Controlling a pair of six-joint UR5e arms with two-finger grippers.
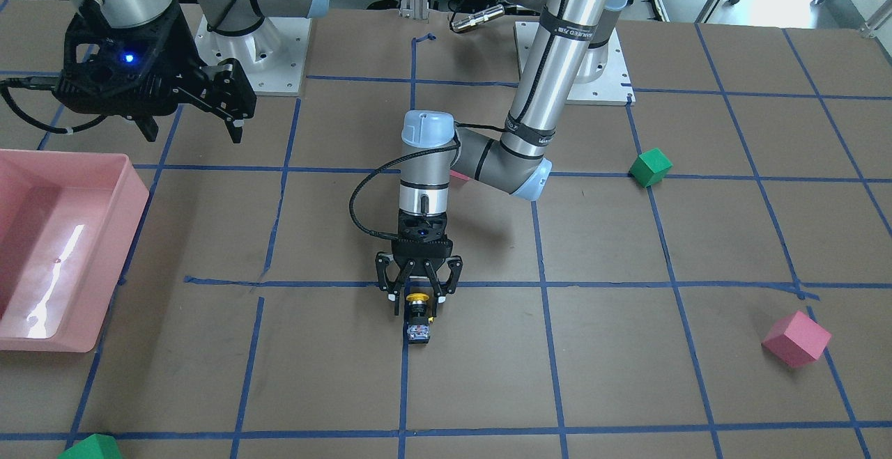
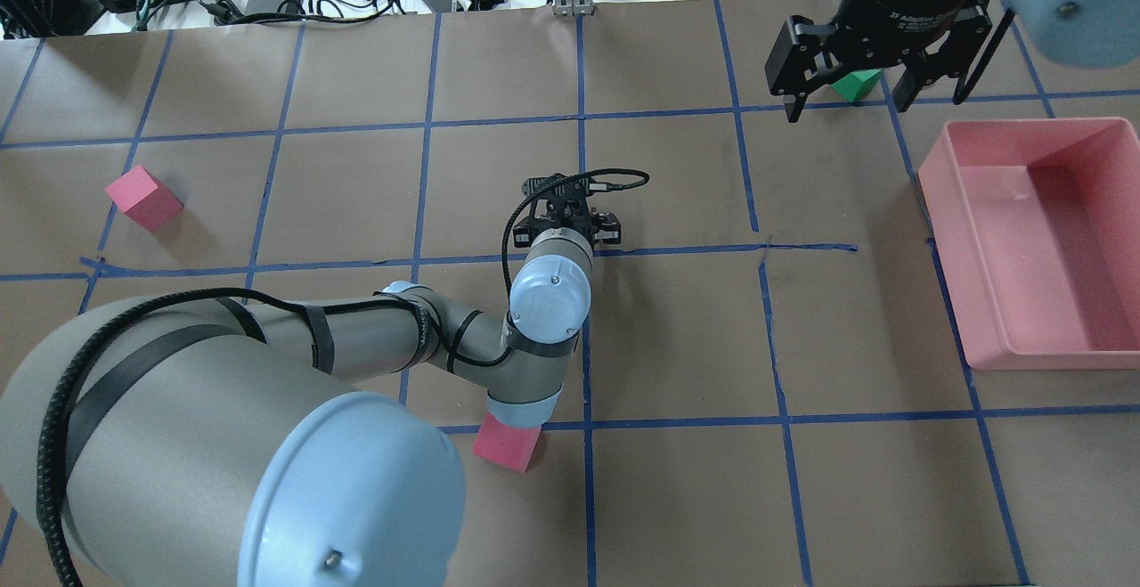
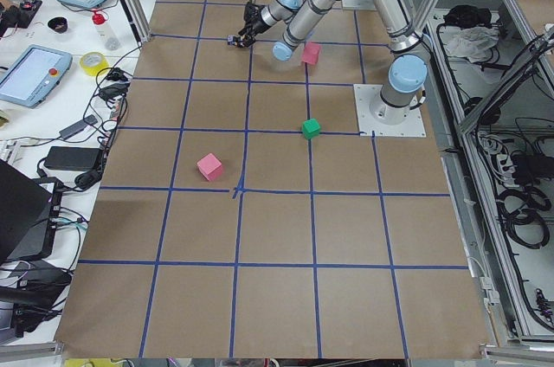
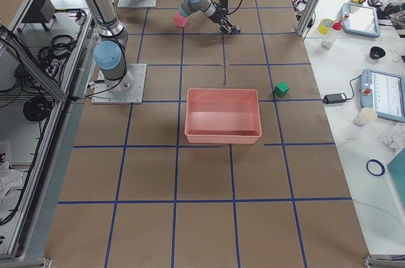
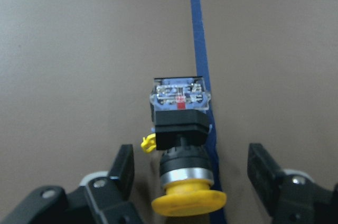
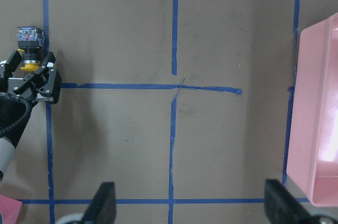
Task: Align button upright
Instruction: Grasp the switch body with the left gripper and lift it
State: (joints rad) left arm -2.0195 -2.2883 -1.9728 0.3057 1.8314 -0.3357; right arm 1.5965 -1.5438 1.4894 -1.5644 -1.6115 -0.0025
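The button (image 1: 418,316) lies on its side on the brown table, on a blue tape line. Its yellow cap points toward the robot and its clear grey-white contact block points away. In the left wrist view the button (image 5: 180,129) has its cap between the two fingers, which stand apart from it. My left gripper (image 1: 417,300) is open and low over the table, straddling the cap. The overhead view shows the left gripper (image 2: 573,222) but the button is hidden under it. My right gripper (image 1: 194,128) is open and empty, high above the table. Its wrist view shows the button (image 6: 29,36).
A pink bin (image 1: 132,194) stands on the robot's right side. A pink cube (image 1: 796,338) and a green cube (image 1: 650,166) lie on the left side. Another pink cube (image 2: 506,444) lies under the left elbow. A green cube (image 1: 90,447) sits at the table's front edge.
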